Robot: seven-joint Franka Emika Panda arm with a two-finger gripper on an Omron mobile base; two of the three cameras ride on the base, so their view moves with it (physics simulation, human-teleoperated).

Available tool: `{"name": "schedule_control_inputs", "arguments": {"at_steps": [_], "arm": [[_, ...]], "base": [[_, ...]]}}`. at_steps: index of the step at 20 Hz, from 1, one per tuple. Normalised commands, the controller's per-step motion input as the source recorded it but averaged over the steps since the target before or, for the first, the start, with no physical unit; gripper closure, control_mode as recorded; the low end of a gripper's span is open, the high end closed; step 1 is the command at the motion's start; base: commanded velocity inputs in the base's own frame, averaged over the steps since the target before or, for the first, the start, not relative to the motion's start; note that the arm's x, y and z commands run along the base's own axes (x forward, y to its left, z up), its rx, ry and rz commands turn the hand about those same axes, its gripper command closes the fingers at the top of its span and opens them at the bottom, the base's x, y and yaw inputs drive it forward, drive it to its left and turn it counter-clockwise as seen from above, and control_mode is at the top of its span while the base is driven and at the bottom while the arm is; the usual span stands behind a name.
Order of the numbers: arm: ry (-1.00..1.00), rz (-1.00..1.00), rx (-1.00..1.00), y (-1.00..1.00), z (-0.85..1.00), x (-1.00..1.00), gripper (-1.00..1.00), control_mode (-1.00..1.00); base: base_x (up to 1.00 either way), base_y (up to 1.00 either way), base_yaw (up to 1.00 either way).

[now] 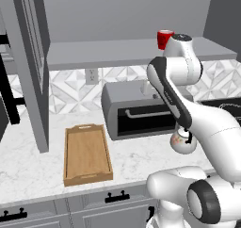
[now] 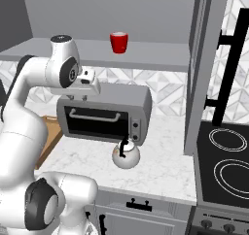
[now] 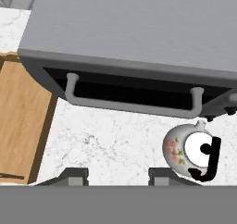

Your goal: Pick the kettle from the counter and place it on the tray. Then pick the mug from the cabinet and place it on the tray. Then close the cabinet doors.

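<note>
Here the gripper (image 3: 118, 173) hangs above the counter (image 3: 115, 144) in front of the toaster oven (image 3: 139, 38), its two tips set apart with nothing between them. The kettle (image 3: 190, 152) stands on the counter to one side of the tips, just before the oven door. The tray (image 1: 87, 154) lies bare on the counter beyond the oven's other end. The mug (image 2: 118, 42) sits up on the cabinet shelf (image 2: 146, 54), with the cabinet doors (image 1: 29, 67) swung wide.
</note>
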Motion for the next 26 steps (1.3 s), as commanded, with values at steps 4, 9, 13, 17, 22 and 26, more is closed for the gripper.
{"name": "schedule_control_inputs", "arguments": {"at_steps": [4,9,13,17,22,26], "arm": [[0.04,0.00,0.00,0.00,-0.04,-0.17,-1.00,-1.00],[0.08,0.00,0.00,-0.28,-0.18,-0.48,-1.00,-1.00],[0.06,-0.09,0.03,-0.55,-0.27,-0.61,-1.00,-1.00],[0.10,-0.15,0.00,-0.58,-0.36,-0.44,-1.00,-1.00],[0.14,-0.16,0.00,-0.47,-0.42,-0.20,-1.00,-1.00],[0.17,-0.11,0.00,-0.41,-0.35,0.00,-1.00,-1.00]], "base": [[0.00,0.00,0.00],[0.00,0.00,0.00],[0.00,0.00,0.00],[0.00,0.00,0.00],[0.00,0.00,0.00],[0.00,0.00,0.00]]}}
